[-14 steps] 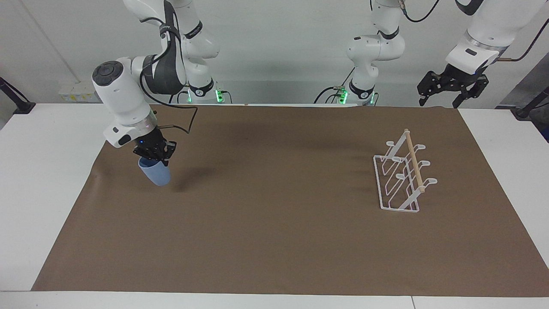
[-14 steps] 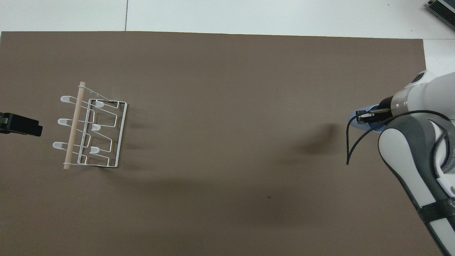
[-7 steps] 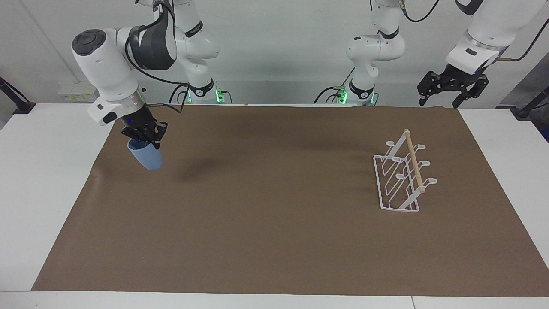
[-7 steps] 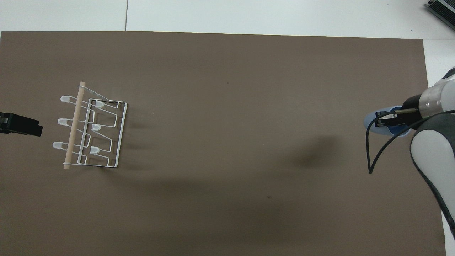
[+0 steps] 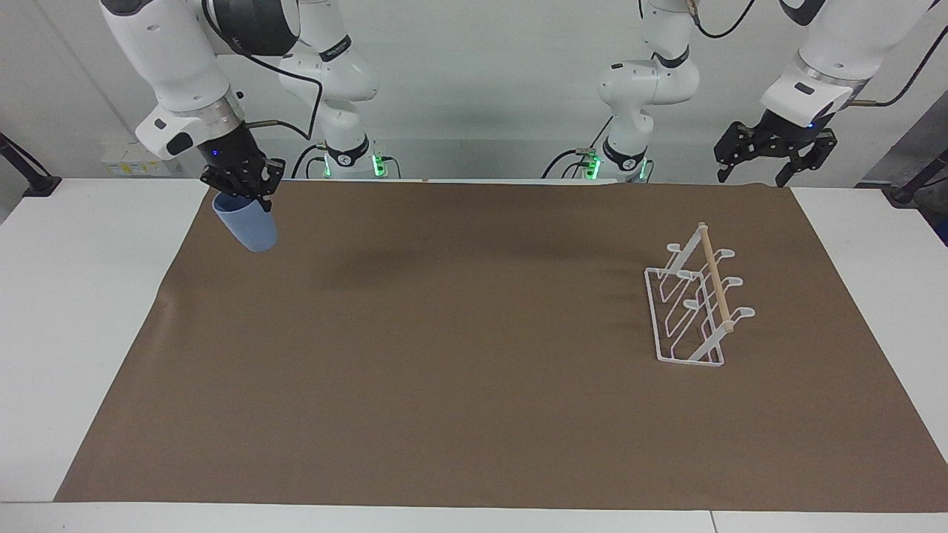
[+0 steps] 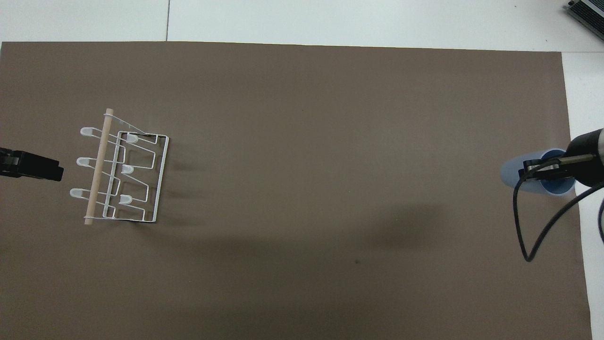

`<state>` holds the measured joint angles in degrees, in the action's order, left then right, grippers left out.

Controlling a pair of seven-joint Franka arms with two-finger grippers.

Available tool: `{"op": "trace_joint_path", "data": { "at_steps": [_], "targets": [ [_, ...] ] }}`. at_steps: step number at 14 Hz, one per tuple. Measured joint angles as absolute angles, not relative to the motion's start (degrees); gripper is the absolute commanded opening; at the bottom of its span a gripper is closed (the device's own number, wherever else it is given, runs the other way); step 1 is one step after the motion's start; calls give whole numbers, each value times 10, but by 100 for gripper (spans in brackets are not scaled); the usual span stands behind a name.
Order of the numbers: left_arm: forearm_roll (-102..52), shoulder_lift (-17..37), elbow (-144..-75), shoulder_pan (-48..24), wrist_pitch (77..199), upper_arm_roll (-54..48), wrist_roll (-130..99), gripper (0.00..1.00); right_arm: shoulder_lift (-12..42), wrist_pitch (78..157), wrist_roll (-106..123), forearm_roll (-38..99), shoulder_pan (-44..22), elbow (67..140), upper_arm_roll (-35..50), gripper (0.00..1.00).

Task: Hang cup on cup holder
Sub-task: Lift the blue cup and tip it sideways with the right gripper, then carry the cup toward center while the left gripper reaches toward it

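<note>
The light-blue cup [image 5: 248, 226] [image 6: 512, 174] hangs tilted in the air, high over the mat toward the right arm's end. Its base points down and toward the table's middle. My right gripper [image 5: 241, 189] [image 6: 542, 171] is shut on its rim. The white wire cup holder [image 5: 696, 307] [image 6: 120, 174], with a wooden rod on top, stands on the mat toward the left arm's end, with nothing on its prongs. My left gripper [image 5: 770, 159] [image 6: 33, 165] waits open and empty in the air, over the mat's edge beside the holder.
A brown mat [image 5: 474, 385] covers most of the white table [image 5: 74, 311]. A black cable [image 6: 528, 236] loops down from the right wrist. A grey device [image 6: 587, 12] lies at the table's corner farthest from the robots, at the right arm's end.
The right arm has lifted the cup well up off the mat and carried it toward the mat's edge at its own end. The left gripper barely shifted.
</note>
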<state>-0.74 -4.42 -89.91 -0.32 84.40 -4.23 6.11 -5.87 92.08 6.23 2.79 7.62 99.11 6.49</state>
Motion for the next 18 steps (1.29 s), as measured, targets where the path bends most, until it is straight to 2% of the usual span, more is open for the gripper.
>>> {"op": "trace_joint_path", "data": {
  "at_steps": [8, 13, 18],
  "targets": [
    [-48, -44, -902, -3, 859, -44, 121, 100, -59, 913, 57, 120, 70, 981, 72, 0],
    [-51, -45, -907, -7, 860, -46, 159, 100, -57, 935, -86, 224, 69, 980, 79, 0],
    [-52, -49, -916, -16, 874, -48, 235, 100, -53, 964, -196, 269, 66, 981, 125, 0]
  ]
}}
